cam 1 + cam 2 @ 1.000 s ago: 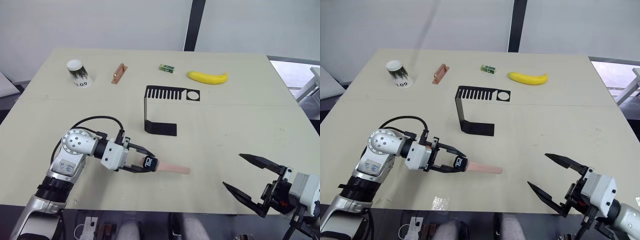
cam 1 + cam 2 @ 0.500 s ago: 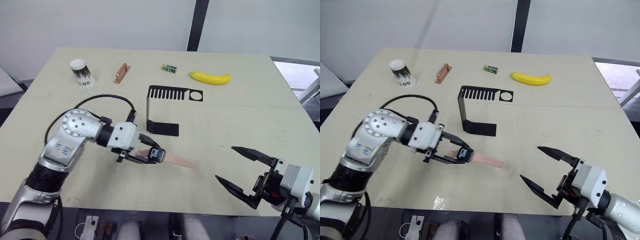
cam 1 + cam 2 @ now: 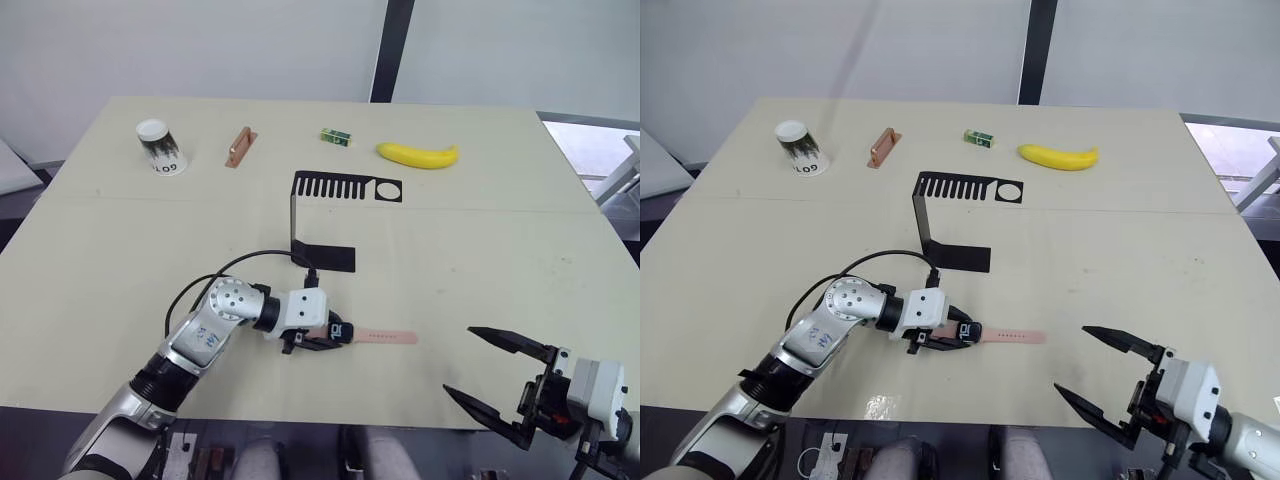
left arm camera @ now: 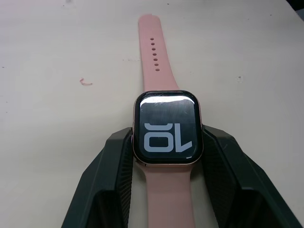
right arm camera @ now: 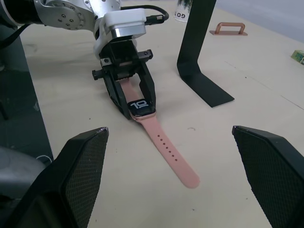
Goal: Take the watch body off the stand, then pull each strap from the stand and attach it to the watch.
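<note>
Pink-strapped watch lies flat, near empty black stand.

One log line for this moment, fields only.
left pincer: shut on watch | straps: both attached, flat on table | stand: bare | right pincer: open, off the watch

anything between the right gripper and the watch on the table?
Nothing visible. The right gripper is open above bare table, and the watch, held in the left gripper, lies with its pink strap stretched toward it.
</note>
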Robot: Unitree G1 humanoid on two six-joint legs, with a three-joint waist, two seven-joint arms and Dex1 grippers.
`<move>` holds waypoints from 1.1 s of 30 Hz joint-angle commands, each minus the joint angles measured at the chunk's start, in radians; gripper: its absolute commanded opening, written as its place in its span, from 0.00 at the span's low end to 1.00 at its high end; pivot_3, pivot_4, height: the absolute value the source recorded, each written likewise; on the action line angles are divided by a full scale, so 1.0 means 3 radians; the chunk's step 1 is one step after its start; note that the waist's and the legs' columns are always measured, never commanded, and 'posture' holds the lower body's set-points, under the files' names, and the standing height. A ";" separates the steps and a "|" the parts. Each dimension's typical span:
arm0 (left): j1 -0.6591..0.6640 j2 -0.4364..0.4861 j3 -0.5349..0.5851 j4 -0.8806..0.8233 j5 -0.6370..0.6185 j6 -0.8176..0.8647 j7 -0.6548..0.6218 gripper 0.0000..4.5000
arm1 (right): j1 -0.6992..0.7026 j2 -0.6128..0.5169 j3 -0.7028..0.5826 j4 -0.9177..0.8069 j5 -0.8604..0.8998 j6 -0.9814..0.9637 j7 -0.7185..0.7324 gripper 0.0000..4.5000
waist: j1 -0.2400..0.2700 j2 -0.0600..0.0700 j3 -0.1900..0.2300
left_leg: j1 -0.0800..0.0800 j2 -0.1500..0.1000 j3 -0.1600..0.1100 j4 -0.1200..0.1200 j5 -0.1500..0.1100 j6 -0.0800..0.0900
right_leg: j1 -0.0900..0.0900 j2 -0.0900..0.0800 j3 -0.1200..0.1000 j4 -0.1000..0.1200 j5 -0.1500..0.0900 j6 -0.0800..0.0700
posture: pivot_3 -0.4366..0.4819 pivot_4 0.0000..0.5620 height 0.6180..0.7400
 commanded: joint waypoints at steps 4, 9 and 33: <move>-0.0012 -0.0132 0.0127 0.0023 -0.0078 -0.0176 0.0059 0.36 | -0.0003 0.0020 -0.0013 0.0227 0.0019 -0.0273 0.0215 0.99 | -0.0004 0.0000 0.0000 | 0.0001 0.0002 0.0000 0.0000 0.0000 0.0000 | 0.0000 0.0000 0.0000 0.0001 0.0000 0.0000 | 0.48 0.27 1.00; -0.0075 -0.0289 0.0047 0.0012 -0.0069 -0.0071 0.0036 0.36 | -0.0057 0.0023 0.0062 0.0357 -0.0038 -0.0349 0.0249 0.99 | 0.0000 0.0001 0.0000 | 0.0001 0.0001 0.0000 0.0000 0.0000 0.0000 | 0.0000 -0.0002 -0.0001 0.0001 0.0000 0.0000 | 0.48 0.27 1.00; -0.0288 0.0239 0.0838 -0.0395 -0.0828 0.0057 -0.0640 0.36 | -0.0096 -0.0031 0.0156 0.0172 -0.0114 -0.0177 -0.0019 0.99 | 0.0003 0.0005 0.0000 | 0.0005 0.0001 -0.0009 0.0003 0.0002 -0.0004 | 0.0002 -0.0004 -0.0001 0.0010 -0.0002 -0.0003 | 0.48 0.27 1.00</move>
